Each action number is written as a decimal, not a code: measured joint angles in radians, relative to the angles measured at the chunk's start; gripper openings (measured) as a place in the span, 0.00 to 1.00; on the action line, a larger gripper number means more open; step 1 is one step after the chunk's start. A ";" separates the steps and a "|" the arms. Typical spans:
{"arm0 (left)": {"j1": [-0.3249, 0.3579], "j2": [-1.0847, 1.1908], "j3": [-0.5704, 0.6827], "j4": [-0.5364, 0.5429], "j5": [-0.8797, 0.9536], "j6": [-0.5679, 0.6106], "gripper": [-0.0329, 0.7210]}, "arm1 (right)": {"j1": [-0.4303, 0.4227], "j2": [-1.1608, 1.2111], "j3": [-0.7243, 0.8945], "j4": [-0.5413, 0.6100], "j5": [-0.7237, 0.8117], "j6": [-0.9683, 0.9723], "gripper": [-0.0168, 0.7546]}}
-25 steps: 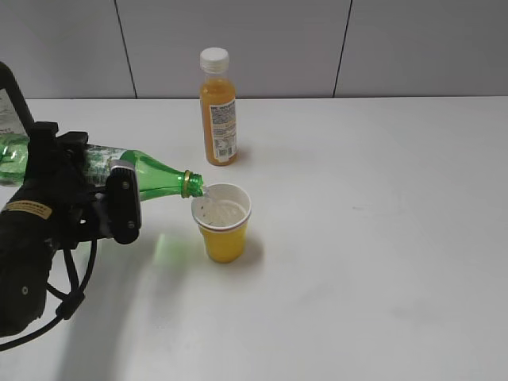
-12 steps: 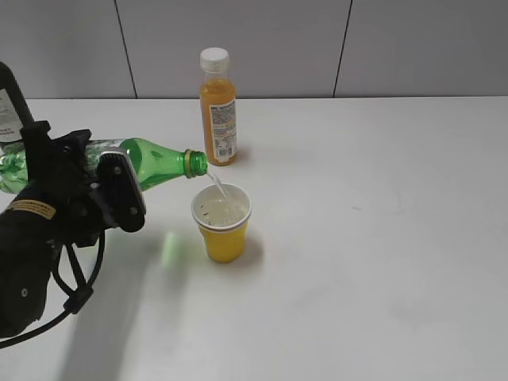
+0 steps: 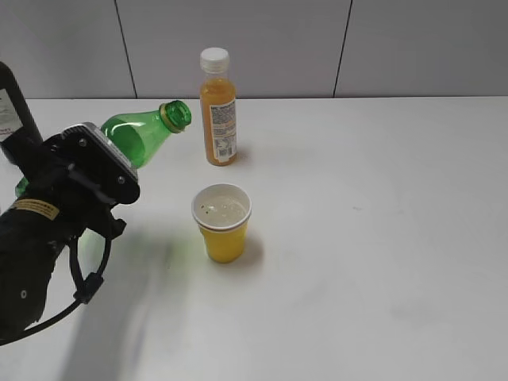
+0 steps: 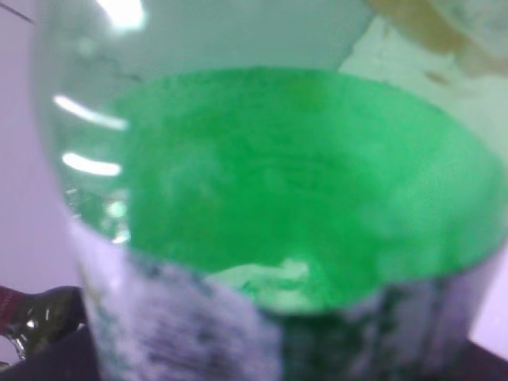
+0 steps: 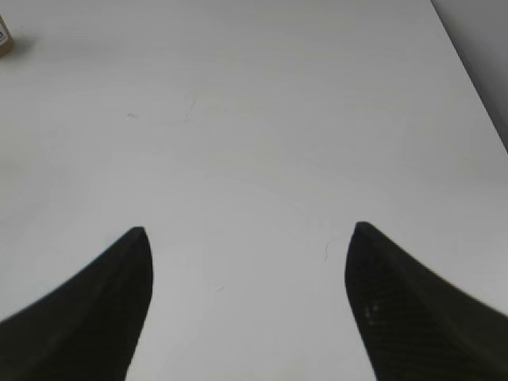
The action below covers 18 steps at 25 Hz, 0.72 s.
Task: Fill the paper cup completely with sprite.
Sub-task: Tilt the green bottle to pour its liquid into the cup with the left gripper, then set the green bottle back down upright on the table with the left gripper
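Note:
The yellow paper cup stands upright on the white table, with clear fizzy liquid close to its white rim. My left gripper is shut on the green sprite bottle, which is tilted with its open neck pointing up and to the right, up and to the left of the cup. Nothing pours from it. The left wrist view is filled by the blurred green bottle and its label. My right gripper is open and empty over bare table; it is out of the exterior view.
An orange juice bottle with a white cap stands behind the cup, close to the sprite bottle's neck. A dark glass bottle stands at the far left behind my left arm. The white table stretches to the right.
My left gripper has tipped the sprite bottle back from pouring: its neck rose and swung up and left away from the cup, and the stream stopped. The cup's level has risen.

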 joint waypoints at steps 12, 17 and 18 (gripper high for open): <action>0.000 0.000 0.000 -0.005 0.000 0.277 0.65 | 0.000 0.000 0.000 0.000 0.000 0.000 0.78; 0.000 0.000 0.000 -0.005 0.000 0.371 0.65 | 0.000 0.000 0.000 0.000 0.000 0.000 0.78; 0.000 0.000 0.000 -0.005 0.000 0.372 0.65 | 0.000 0.000 0.000 0.000 0.000 0.000 0.78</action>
